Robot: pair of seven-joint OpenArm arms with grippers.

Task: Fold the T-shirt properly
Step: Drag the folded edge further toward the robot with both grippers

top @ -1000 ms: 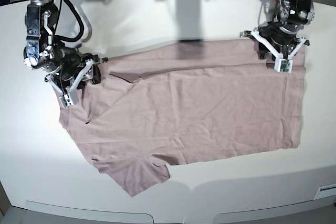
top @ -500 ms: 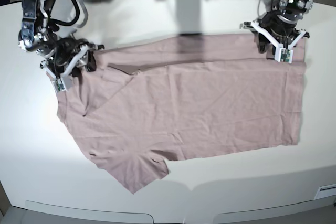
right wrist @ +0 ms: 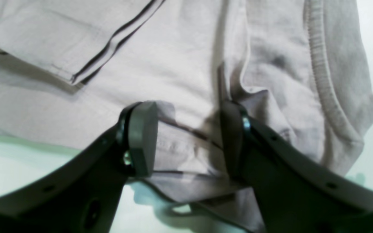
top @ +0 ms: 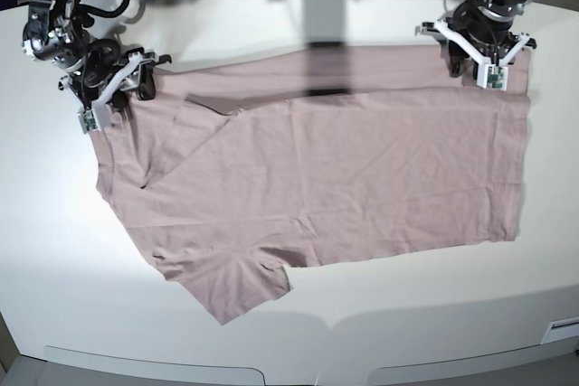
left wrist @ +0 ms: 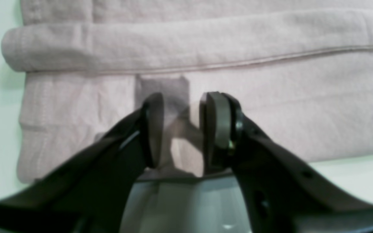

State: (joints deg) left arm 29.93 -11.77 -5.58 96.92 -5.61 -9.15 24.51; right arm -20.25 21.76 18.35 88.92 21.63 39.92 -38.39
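The plain dusty mauve-pink cotton T-shirt [top: 326,178] is being drawn toward the far edge of the white table [top: 298,341]; over the last second both grippers are seen carried farther back, and the folded far strip is being pulled straighter. The first lengthwise fold is judged under way, not finished. The left gripper [left wrist: 180,129] is being held with jaws parted at the folded hem corner. The right gripper [right wrist: 189,139] is likewise parted over the collar end; a fold of the shirt is held between its jaws.
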